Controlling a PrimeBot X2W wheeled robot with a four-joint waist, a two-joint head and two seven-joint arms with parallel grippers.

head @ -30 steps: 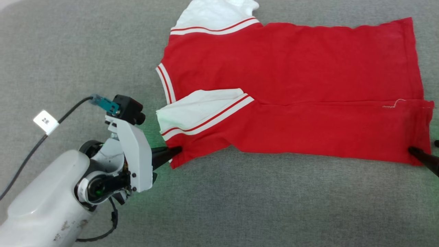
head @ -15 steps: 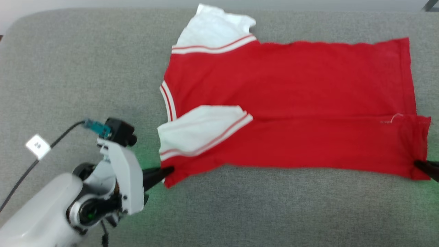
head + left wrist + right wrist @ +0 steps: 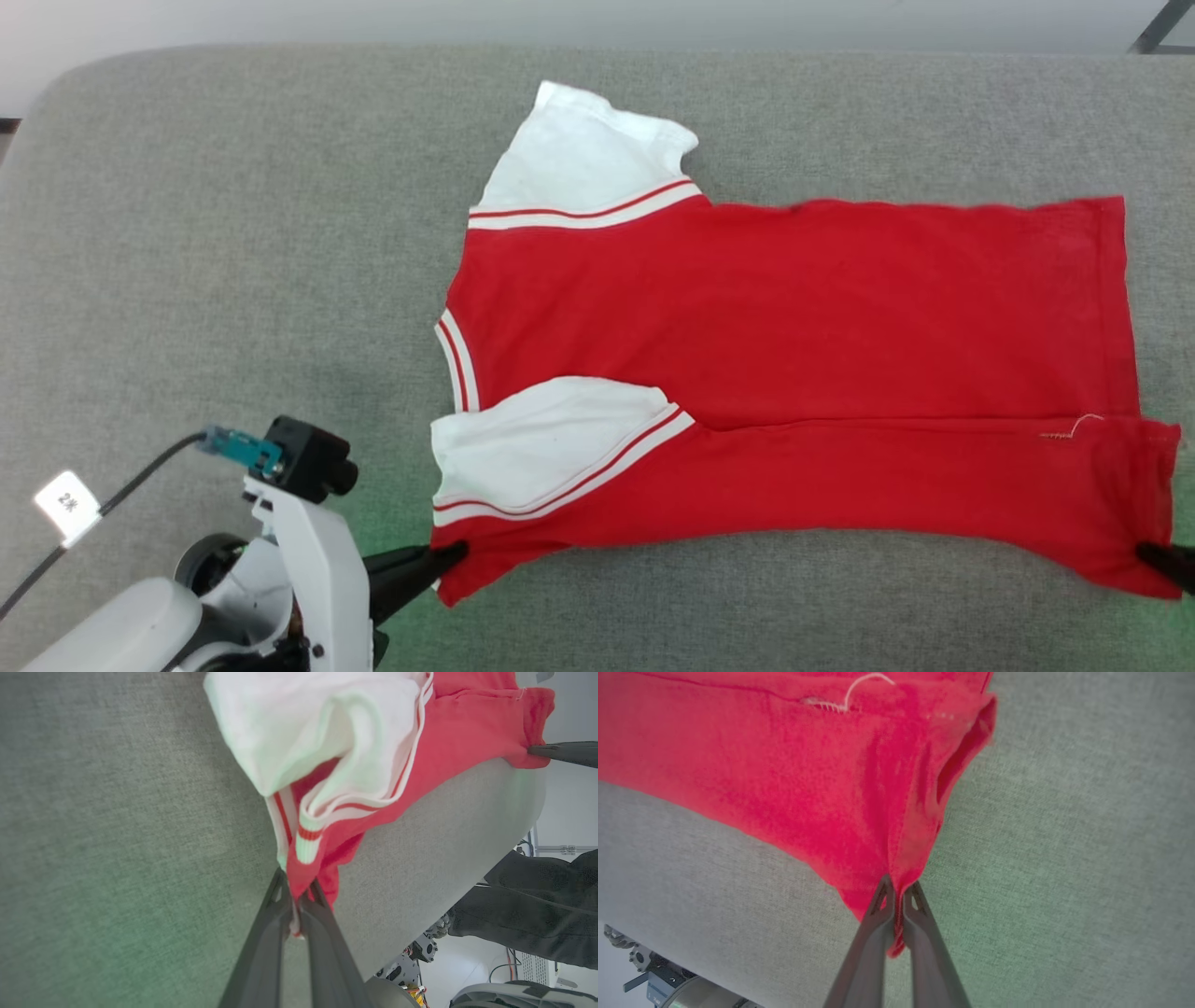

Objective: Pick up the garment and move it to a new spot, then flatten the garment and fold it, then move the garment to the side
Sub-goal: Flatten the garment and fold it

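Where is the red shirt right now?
In the head view the red shirt lies on the grey surface, right of centre, its two near corners pinched by the left gripper and right gripper.

The left tool (image 3: 297, 887), two long dark fingers rising from 6 o'clock, is seen pressed together on a corner of the red jersey garment (image 3: 467, 732), with a red fold pinched between the tips. Toward 12 o'clock, the garment's white sleeve (image 3: 303, 728) with red-and-white striped trim is bunched open. The red body is stretched toward 2 o'clock, where its hem corner is met by the right tool (image 3: 533, 750). The grey fabric-covered tabletop (image 3: 117, 835) is spread underneath. A dark bulky shape (image 3: 537, 914), not identifiable, is seen past its edge at 4 o'clock.
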